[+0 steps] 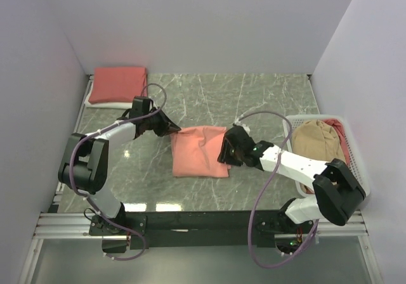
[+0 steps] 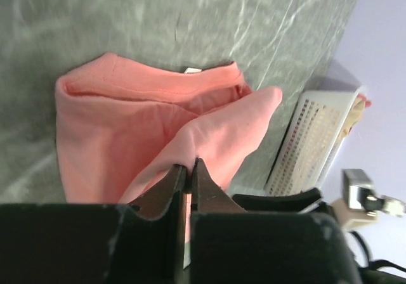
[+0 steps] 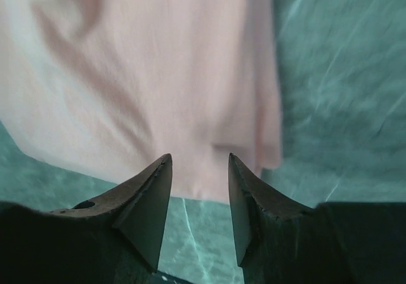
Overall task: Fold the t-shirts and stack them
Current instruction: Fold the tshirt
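A salmon-pink t-shirt (image 1: pixel 200 151), partly folded, lies at the middle of the table. My left gripper (image 1: pixel 174 129) is shut on its upper left corner; in the left wrist view the fabric (image 2: pixel 209 132) rises into the pinched jaws of that gripper (image 2: pixel 189 165). My right gripper (image 1: pixel 223 154) is open at the shirt's right edge; in its wrist view that gripper (image 3: pixel 200 160) hovers over the shirt's hem (image 3: pixel 158 94), holding nothing. A folded salmon-pink shirt (image 1: pixel 118 83) lies at the back left. A tan-beige shirt (image 1: pixel 317 140) fills the white basket (image 1: pixel 353 146).
The folded shirt at the back left rests on a white sheet (image 1: pixel 101 104). Another pink shirt (image 1: pixel 340 132) shows behind the tan one in the basket. White walls enclose the table on three sides. Dark green marble surface (image 1: pixel 254 100).
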`<act>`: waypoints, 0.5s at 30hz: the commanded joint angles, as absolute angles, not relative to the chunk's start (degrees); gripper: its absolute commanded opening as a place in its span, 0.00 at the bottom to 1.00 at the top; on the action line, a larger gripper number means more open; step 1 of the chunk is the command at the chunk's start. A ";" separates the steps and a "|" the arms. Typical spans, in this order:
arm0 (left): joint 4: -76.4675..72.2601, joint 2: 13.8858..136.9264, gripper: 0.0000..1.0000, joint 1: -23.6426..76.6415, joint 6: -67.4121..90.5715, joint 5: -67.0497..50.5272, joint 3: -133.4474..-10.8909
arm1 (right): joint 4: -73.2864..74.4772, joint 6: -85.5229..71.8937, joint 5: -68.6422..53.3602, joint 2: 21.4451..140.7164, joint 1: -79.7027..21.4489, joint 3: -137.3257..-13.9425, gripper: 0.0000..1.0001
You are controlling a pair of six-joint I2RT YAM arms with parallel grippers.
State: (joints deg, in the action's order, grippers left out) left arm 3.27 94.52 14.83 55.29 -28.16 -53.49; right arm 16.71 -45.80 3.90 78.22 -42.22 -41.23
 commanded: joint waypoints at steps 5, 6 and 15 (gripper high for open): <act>5.18 100.54 0.25 10.72 50.89 -27.77 -60.81 | 11.36 -38.85 4.05 82.78 -32.71 -50.36 0.48; 6.32 102.11 0.28 10.72 50.45 -27.51 -61.60 | 10.55 -38.06 2.74 83.75 -30.43 -50.80 0.48; 11.95 97.39 0.48 9.40 45.71 -17.76 -65.92 | 5.80 -33.40 -2.11 95.09 -25.58 -59.58 0.48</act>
